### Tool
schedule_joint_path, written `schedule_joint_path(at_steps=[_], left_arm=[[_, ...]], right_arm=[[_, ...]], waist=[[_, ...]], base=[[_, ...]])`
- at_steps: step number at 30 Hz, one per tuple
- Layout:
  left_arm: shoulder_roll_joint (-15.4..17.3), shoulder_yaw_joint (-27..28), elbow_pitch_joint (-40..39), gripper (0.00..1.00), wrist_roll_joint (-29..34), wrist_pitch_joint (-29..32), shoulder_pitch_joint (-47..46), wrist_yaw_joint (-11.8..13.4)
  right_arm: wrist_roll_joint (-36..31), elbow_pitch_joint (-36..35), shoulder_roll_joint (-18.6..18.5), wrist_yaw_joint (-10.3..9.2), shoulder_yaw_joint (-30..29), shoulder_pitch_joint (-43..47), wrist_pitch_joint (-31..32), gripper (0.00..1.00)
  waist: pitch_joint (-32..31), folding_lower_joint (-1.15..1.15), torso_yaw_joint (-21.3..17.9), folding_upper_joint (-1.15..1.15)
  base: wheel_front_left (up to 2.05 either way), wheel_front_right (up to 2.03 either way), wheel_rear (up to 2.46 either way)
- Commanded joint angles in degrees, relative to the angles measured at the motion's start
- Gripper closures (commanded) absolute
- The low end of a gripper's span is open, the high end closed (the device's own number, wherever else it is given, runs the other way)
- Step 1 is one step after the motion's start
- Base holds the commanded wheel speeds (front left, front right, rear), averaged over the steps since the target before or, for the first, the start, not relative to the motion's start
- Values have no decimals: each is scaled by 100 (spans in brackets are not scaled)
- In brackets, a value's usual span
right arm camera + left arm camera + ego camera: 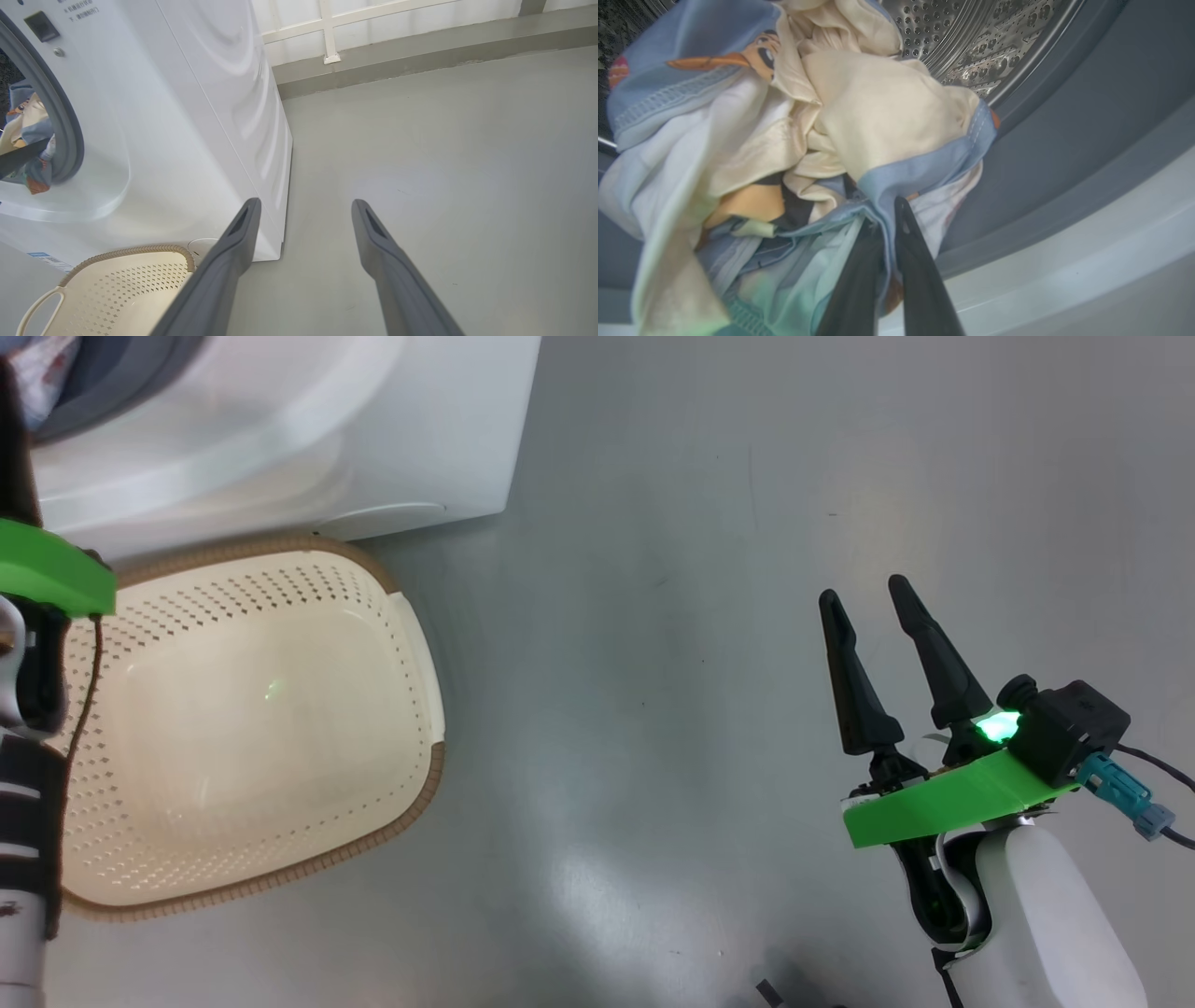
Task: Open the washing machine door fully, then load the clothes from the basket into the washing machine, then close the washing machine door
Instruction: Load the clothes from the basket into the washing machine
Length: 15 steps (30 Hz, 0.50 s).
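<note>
1. Two grippers. The left gripper (885,215) has its dark fingers pressed together, pinching a blue fold of the clothes (878,107). The right gripper (864,591) has its fingers spread wide above the grey floor (653,616).
2. One bundle of clothes: light blue fabric with an orange-brown cartoon print, bunched with cream cloth. It sits at the drum mouth over the grey gasket (1064,116), with the steel drum (994,37) behind. The piece count cannot be told.
3. One basket (437,784): cream, perforated, brown-rimmed, on the floor just beside the one white washing machine (373,429).
</note>
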Motion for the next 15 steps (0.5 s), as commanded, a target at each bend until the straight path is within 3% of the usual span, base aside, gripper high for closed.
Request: schedule_joint_path(at_steps=[1,15], left_arm=[[305,104,-78,100,-34,-29,-92,-9],[826,198,544,100,-20,-29,-971,-9]], right_arm=[[22,-138,27,9,117,68,-27,0],[192,-205,28,9,208,0,-27,0]], waist=[[4,0,2,0],[195,0,-175,0]], base=[[0,0,0],[0,0,0]])
